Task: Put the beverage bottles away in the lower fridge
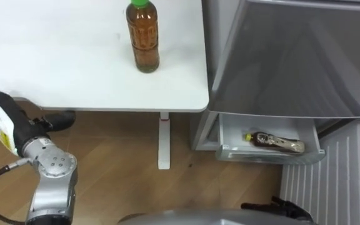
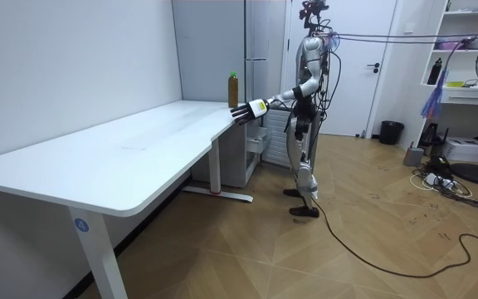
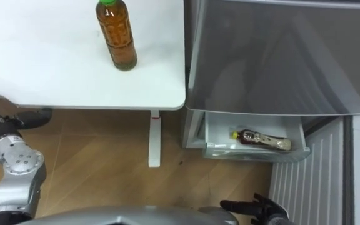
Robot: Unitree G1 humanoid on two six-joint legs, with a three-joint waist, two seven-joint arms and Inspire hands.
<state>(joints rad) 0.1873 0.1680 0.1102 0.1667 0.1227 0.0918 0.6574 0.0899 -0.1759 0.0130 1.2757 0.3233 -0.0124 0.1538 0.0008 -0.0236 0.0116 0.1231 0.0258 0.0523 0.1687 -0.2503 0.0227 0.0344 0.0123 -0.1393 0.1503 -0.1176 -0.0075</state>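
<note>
On table [image 1: 74, 75], 1 upright bottle [image 1: 143, 39] — lying bottle [image 1: 274, 142] in fridge drawer [image 1: 267, 155]; left hand [image 2: 243, 111] spread, empty.

Bright, even indoor light falls from above; the white flat tabletop [image 1: 55, 62] looks nearly washed out, the glossy grey metal fridge door [image 1: 292, 62] carries soft dull reflections, shadows are faint

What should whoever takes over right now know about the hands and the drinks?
Left hand: open, empty, at the table's near edge.
Right hand: open, empty, low before the fridge.
Done: first bottle lies in the open bottom drawer.
Left: green-capped bottle stands upright on the table; it goes in the drawer next.
</note>
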